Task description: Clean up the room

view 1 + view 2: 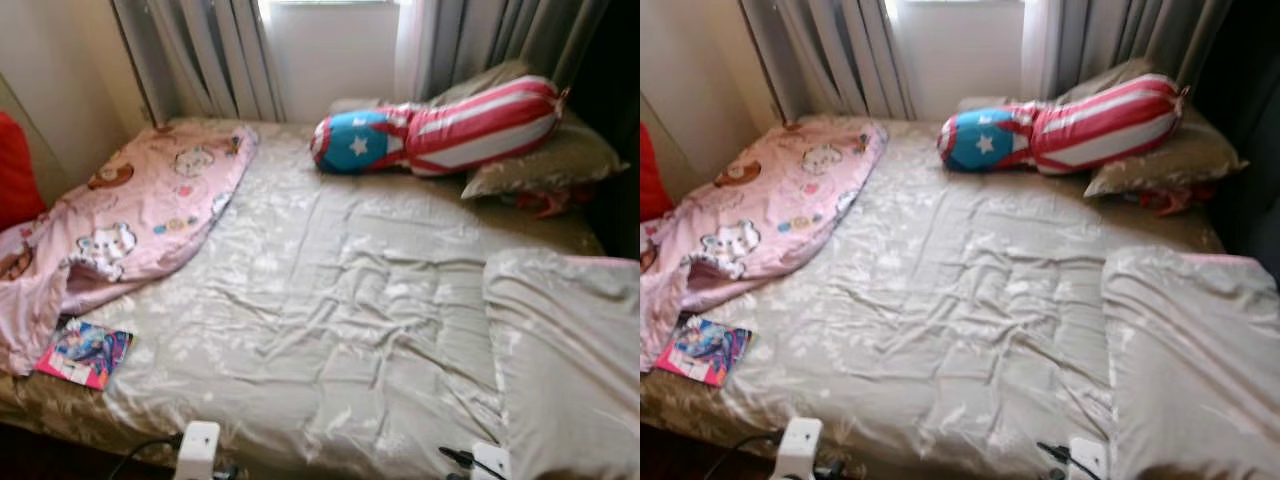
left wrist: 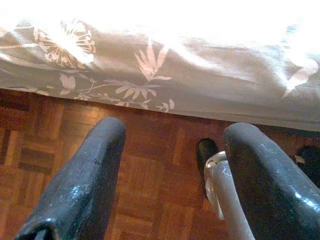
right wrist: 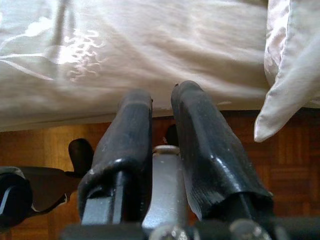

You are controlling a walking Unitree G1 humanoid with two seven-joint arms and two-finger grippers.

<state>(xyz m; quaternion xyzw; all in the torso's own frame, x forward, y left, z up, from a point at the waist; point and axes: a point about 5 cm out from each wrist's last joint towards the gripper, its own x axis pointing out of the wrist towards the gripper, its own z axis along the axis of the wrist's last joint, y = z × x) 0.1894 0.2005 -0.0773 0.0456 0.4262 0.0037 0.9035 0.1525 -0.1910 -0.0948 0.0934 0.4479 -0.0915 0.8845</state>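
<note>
That crumpled pink cartoon-print blanket looks soft and light; I'd pinch a loose corner. Left pincer gapes empty, right pincer nearly closed, empty.

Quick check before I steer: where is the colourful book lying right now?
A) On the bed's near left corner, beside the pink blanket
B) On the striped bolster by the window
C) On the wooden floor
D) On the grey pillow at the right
A: the colourful book lies flat on the bed sheet at the near left corner, just below the edge of the pink cartoon-print blanket.
</note>
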